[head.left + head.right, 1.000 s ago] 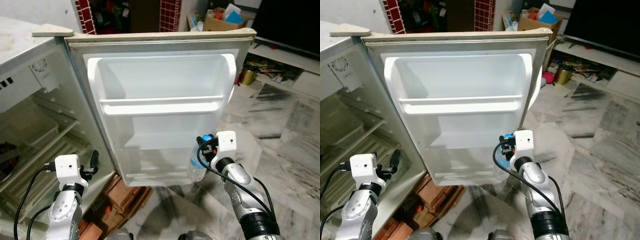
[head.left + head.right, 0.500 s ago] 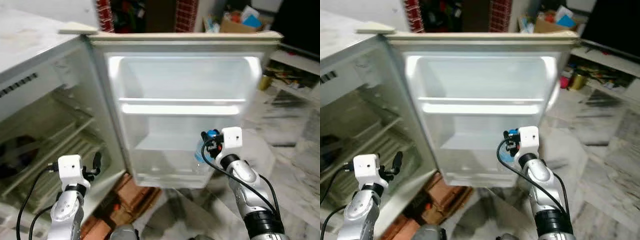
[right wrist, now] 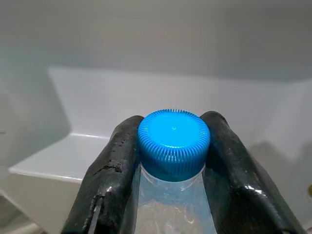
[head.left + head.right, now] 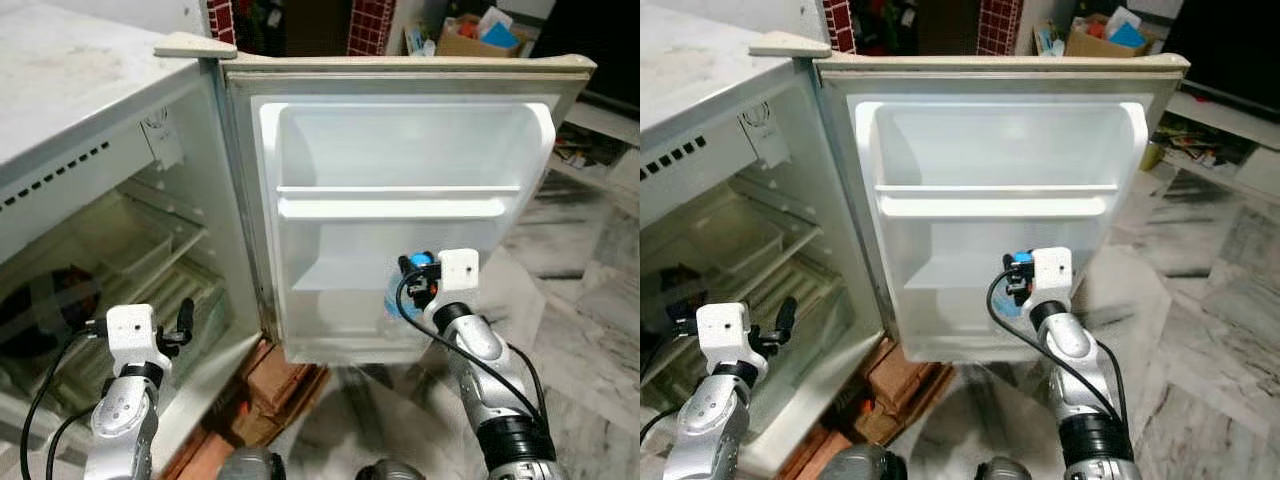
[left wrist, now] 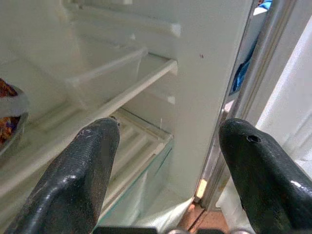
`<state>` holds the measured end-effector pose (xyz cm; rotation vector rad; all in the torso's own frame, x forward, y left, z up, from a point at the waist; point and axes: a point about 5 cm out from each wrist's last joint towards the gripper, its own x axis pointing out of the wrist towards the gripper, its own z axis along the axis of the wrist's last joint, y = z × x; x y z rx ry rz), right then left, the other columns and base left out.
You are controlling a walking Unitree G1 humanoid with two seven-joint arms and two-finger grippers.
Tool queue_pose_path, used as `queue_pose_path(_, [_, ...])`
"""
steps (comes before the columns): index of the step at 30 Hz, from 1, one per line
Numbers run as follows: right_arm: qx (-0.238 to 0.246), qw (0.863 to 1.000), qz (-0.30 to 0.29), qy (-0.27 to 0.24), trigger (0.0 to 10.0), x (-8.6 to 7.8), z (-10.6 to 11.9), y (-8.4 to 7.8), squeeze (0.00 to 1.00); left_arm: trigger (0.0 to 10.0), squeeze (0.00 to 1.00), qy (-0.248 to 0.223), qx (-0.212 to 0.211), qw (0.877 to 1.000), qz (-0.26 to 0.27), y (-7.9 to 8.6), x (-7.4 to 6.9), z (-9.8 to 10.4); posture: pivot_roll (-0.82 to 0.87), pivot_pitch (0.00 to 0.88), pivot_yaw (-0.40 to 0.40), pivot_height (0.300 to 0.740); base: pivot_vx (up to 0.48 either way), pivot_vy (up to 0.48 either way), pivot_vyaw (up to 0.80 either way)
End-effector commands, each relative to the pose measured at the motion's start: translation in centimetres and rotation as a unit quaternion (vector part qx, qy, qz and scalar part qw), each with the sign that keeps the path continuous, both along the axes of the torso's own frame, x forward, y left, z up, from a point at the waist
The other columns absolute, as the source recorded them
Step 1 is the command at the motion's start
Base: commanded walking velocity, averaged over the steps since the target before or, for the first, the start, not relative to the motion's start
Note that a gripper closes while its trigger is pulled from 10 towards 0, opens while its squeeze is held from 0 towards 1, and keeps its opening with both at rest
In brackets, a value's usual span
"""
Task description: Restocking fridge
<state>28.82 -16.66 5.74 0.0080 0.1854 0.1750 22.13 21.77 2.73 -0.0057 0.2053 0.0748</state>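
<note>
A small white fridge (image 4: 120, 150) stands open, its door (image 4: 400, 90) swung wide toward me. My right gripper (image 4: 412, 283) is shut on a clear water bottle (image 4: 397, 305) with a blue cap (image 3: 173, 141), held upright just in front of the door's lower shelf (image 4: 340, 272). The black fingers (image 3: 113, 165) clamp the neck right under the cap. My left gripper (image 5: 165, 161) is open and holds nothing, low down by the fridge's front edge, facing the wire shelves (image 5: 122, 92) inside.
The door's upper shelf (image 4: 395, 205) holds nothing. A dark bowl of food (image 4: 40, 310) sits on a shelf inside the fridge. Red bricks (image 4: 280, 385) lie under the door. Marble floor (image 4: 590, 300) spreads to the right, with boxes (image 4: 470, 35) and a low cabinet behind.
The camera has swung, so the whole picture shifted right and more of the fridge interior shows. The right gripper has kept its hold on the bottle, now nearer the door's lower shelf.
</note>
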Motion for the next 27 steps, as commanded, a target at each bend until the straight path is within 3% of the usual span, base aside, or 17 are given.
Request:
queue_pose_path(1, [-0.013, 1.000, -0.013, -0.015, 10.0, 0.5, 0.6, -0.5, 0.00, 10.0, 0.00, -0.006, 0.004, 1.000, -0.003, -0.1, 0.2, 0.2, 0.10, 0.005, -0.004, 0.740, 0.000, 0.000, -0.80])
queue_pose_path(9, [-0.023, 0.999, -0.018, -0.018, 10.0, 0.9, 0.7, -0.7, 0.00, 10.0, 0.00, -0.008, 0.004, 1.000, -0.003, -0.2, 0.2, 0.2, 0.10, 0.009, -0.013, 0.740, 0.000, 0.000, -0.80])
queue_pose_path(18, [-0.020, 0.999, 0.005, -0.037, 10.0, 1.4, 1.5, 0.1, 0.00, 10.0, 0.00, -0.016, 0.008, 1.000, 0.002, 0.1, 0.4, 0.7, 0.10, 0.034, -0.009, 0.740, 0.000, 0.000, 0.00])
queue_pose_path(20, [-0.020, 0.999, 0.009, -0.037, 10.0, 1.3, 1.4, 0.4, 0.00, 10.0, 0.00, -0.009, 0.014, 1.000, 0.006, 0.5, 0.0, 0.4, 0.10, 0.035, -0.006, 0.740, 0.000, 0.000, 0.00])
queue_pose_path(24, [-0.022, 0.999, 0.020, -0.031, 10.0, 0.6, 0.9, 0.5, 0.00, 10.0, 0.00, 0.040, 0.016, 0.999, 0.025, 2.8, -2.3, -0.7, 0.10, 0.044, -0.008, 0.721, 0.000, 0.000, 0.00])
queue_pose_path(27, [-0.023, 0.999, 0.024, -0.029, 10.0, 0.4, 0.6, 0.5, 0.00, 10.0, 0.00, 0.044, 0.029, 0.999, 0.014, 3.0, -2.9, -0.6, 0.11, 0.046, -0.009, 0.696, 0.000, 0.000, 0.00])
